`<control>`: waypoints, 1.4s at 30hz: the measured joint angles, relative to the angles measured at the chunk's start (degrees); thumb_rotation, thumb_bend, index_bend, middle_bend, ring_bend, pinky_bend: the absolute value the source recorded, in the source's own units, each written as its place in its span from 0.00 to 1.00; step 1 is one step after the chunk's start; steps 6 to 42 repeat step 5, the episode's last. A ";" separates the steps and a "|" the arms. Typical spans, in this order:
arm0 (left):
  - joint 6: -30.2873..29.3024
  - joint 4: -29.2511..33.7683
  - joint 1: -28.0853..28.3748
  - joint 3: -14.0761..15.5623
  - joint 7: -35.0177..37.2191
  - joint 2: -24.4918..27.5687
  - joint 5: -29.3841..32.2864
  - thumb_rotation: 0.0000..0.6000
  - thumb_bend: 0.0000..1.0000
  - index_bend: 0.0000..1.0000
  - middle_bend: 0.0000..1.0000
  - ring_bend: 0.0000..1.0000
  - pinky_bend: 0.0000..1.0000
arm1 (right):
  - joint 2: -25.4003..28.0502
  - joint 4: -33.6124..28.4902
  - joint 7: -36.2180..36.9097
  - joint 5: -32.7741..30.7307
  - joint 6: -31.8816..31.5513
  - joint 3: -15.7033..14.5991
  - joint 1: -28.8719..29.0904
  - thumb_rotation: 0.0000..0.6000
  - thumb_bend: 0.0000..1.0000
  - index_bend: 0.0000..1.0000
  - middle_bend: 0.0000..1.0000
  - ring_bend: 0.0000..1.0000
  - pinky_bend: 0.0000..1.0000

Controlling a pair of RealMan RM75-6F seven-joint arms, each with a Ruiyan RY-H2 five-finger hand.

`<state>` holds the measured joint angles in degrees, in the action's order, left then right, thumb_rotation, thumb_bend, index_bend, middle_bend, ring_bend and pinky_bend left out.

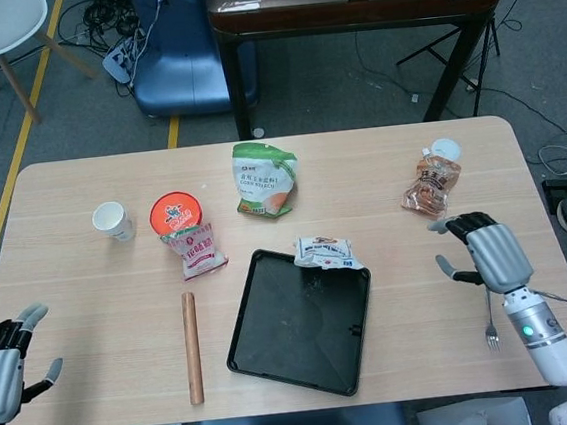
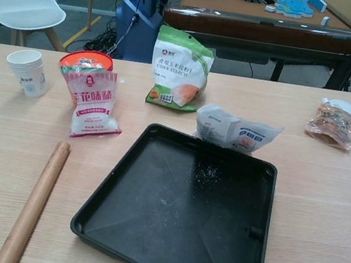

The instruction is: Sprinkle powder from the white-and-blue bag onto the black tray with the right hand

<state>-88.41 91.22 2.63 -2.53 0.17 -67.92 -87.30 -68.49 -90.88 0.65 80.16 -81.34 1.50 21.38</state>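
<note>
Evidently the sprinkling step is finished: right hand empty, bag set down at the tray.

The right hand [image 1: 491,256] hangs above the table [image 1: 90,291] near its right edge, fingers loosely apart and holding nothing, well apart from the white-and-blue bag [image 1: 324,252]; a fork [image 1: 491,323] lies on the table just beside its wrist. The bag rests across the far rim of the black tray [image 1: 277,354], mouth turned inward, presumably so any spill lands inside. A light scatter of powder [image 2: 207,171] shows on the tray floor just below it, which suggests the task is largely met. The left hand [image 1: 5,362] idles at the near-left corner, fingers apart and empty, clear of the work.
</note>
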 measured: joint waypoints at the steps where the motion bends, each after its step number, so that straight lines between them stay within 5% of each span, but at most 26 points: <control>1: -0.06 0.10 0.03 0.00 -0.07 0.03 -0.12 1.00 0.27 0.16 0.14 0.19 0.11 | 0.68 -1.00 -1.78 -0.76 -1.53 0.10 -1.39 1.00 0.36 0.36 0.42 0.35 0.30; 5: -0.24 0.67 0.17 0.05 -0.58 0.14 -0.63 1.00 0.27 0.16 0.14 0.19 0.11 | 3.42 -4.41 -5.86 -3.22 -6.18 0.23 -6.61 1.00 0.36 0.36 0.42 0.35 0.30; 42: -0.24 0.67 0.17 0.05 -0.58 0.14 -0.63 1.00 0.27 0.16 0.14 0.19 0.11 | 3.42 -4.41 -5.86 -3.22 -6.18 0.23 -6.61 1.00 0.36 0.36 0.42 0.35 0.30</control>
